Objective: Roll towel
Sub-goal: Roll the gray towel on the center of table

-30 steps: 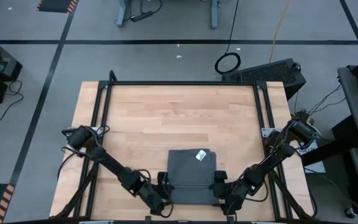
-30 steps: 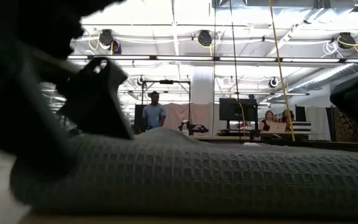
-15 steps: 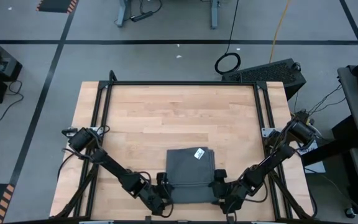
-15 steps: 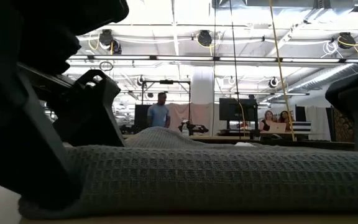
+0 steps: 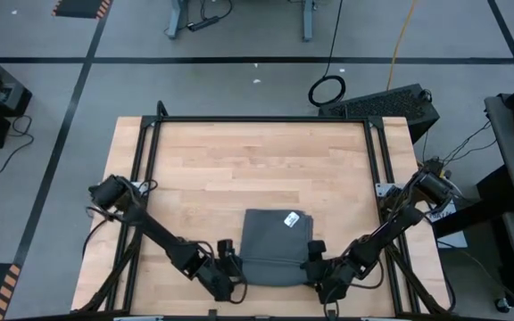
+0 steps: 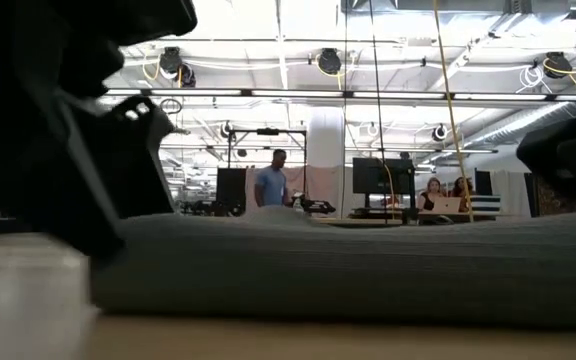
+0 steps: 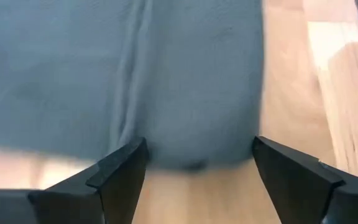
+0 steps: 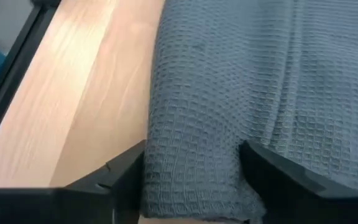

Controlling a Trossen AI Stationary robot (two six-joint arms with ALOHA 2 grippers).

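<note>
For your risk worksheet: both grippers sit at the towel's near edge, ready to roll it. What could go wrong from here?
1. The left gripper has only the towel's corner between its open fingers, so it may grab too little cloth.
2. The right gripper straddles a thick fold; uneven grips could skew the roll.
3. The towel lies near the table's front edge and could be dragged off it.

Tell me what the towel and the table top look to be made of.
Towel: dark grey woven cloth, matte, probably cotton; the right wrist view shows a waffle grid of small squares and soft folds.
Table top: light wood, likely butcher-block planks; parallel grain strips and a smooth, faintly satin surface show from above.
</note>
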